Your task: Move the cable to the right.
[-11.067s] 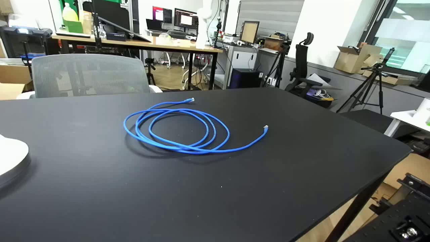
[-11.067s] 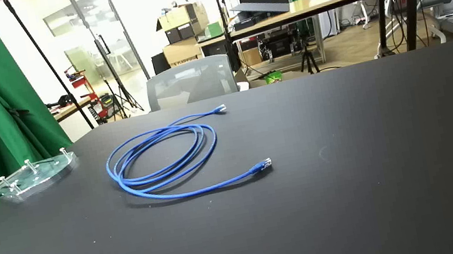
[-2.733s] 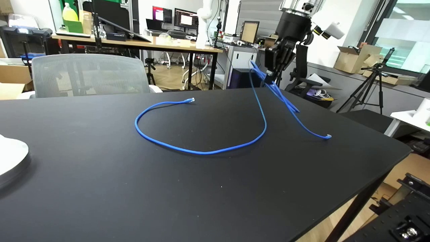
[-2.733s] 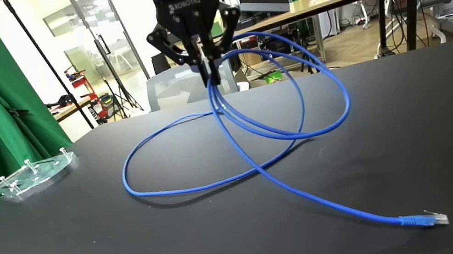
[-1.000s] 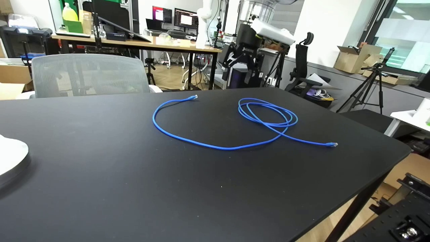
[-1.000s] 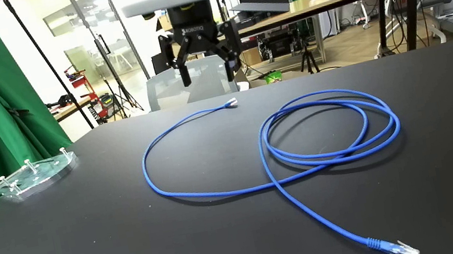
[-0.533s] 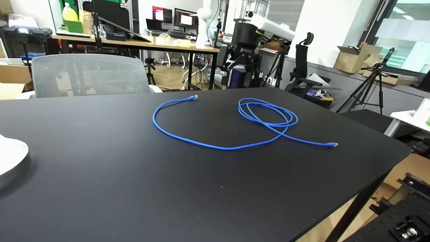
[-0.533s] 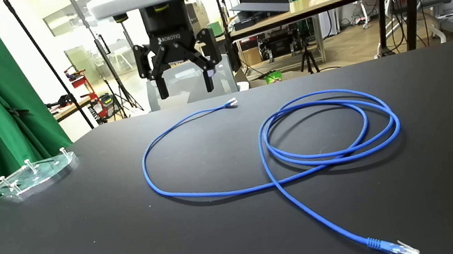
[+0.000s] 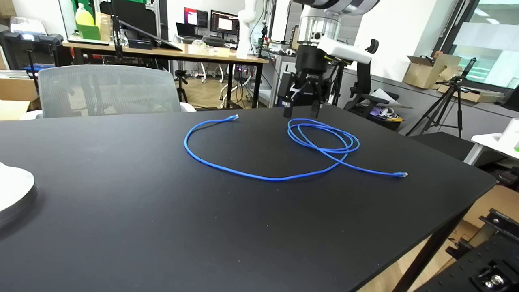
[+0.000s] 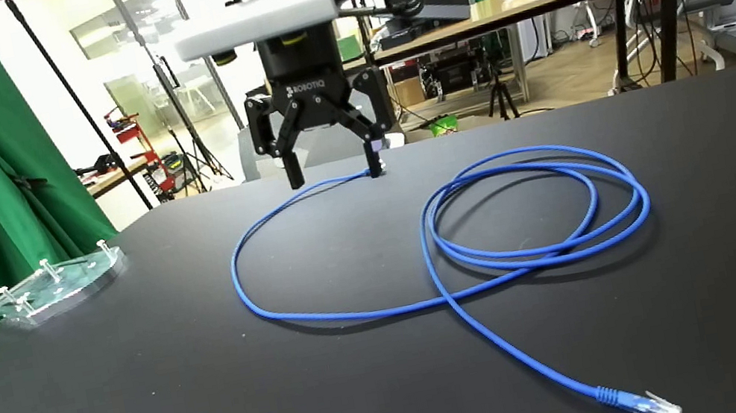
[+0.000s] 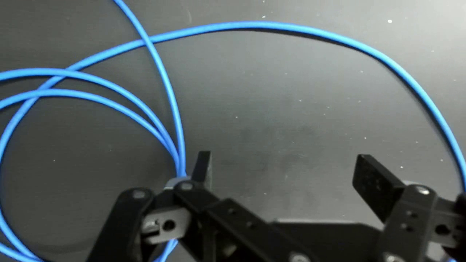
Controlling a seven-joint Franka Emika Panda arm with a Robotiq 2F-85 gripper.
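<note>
The bright blue cable (image 9: 274,179) lies on the black table in both exterior views. Its coiled loops (image 10: 542,251) are on the right, a wide single bend runs left, and one connector end (image 10: 649,407) points to the front. The far connector is partly hidden behind a finger in an exterior view. My gripper (image 9: 301,112) is open and empty, low over the table's far part. It also shows open in an exterior view (image 10: 334,170). In the wrist view (image 11: 284,165) the left finger is beside the bundled strands of cable (image 11: 180,145); bare tabletop shows between the fingers.
A clear acrylic plate with upright bolts (image 10: 60,287) stands at the table's left. A white rounded object (image 9: 14,190) is at the left edge in an exterior view. A grey mesh chair (image 9: 109,91) stands behind the table's far edge (image 9: 142,114).
The cable was coiled further left, then lifted by the shut gripper, and by 1.0 s ago lay released further right. Since half a second ago the open gripper has moved down and right.
</note>
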